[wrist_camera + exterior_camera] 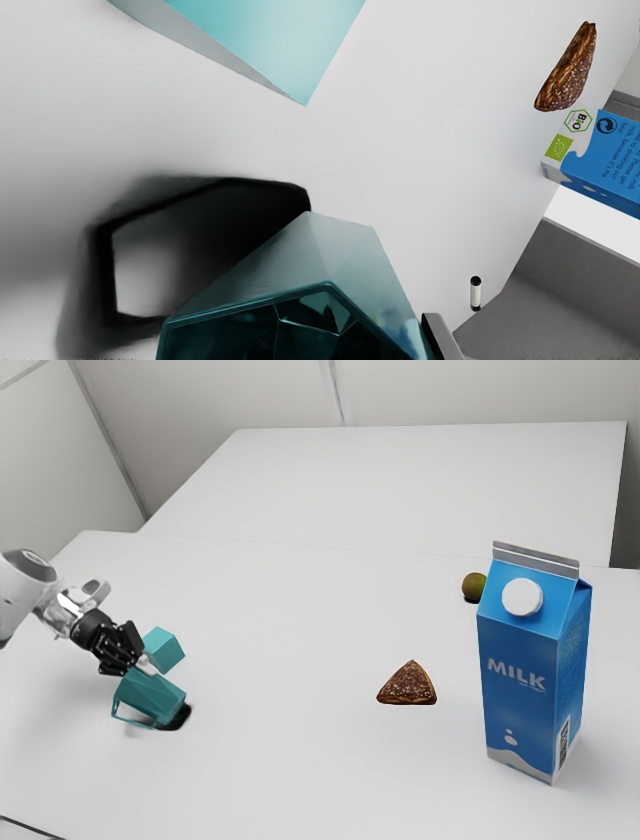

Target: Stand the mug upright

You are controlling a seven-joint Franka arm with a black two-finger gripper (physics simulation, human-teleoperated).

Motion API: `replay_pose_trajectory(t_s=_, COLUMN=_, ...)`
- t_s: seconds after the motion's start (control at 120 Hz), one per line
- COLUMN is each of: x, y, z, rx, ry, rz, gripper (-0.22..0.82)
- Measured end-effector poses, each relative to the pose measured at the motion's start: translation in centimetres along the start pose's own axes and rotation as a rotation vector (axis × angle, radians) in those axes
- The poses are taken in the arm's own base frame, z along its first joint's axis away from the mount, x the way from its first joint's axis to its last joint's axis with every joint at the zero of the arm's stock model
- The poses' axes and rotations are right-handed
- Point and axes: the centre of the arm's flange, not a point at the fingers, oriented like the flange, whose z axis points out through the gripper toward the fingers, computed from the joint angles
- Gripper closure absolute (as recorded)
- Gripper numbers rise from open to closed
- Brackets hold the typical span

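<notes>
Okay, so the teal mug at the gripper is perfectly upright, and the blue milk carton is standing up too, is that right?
Not quite: the exterior view shows the teal mug tilted at the gripper, not upright. The blue milk carton is standing up, as you say.

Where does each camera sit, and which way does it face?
Exterior view: beside the white arm, looking down across the white table; arm and black gripper enter from the exterior view's left.
Wrist view: rides with the gripper, looking past the tilted teal mug across the table; a gripper edge shows.
Both: mug, teal block, brown triangular pastry, blue milk carton.
</notes>
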Motion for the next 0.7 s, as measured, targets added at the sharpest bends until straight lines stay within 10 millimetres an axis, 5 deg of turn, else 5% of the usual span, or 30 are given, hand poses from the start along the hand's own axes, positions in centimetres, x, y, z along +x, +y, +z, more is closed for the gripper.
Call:
replay_pose_trajectory(t_s=0.283, x=-0.2, y=3.9, z=1.4, rx=0.054, ry=-0.019, rz=0.055, gripper=0.77)
replay_pose_trajectory(t_s=0.558, x=1.2, y=11.1, z=5.7, rx=0.287, ry=-0.005, rz=0.188, gripper=0.78)
replay_pose_trajectory(t_s=0.7, x=1.5, y=12.2, z=5.8, rx=0.382, ry=0.026, rz=0.203, gripper=0.78)
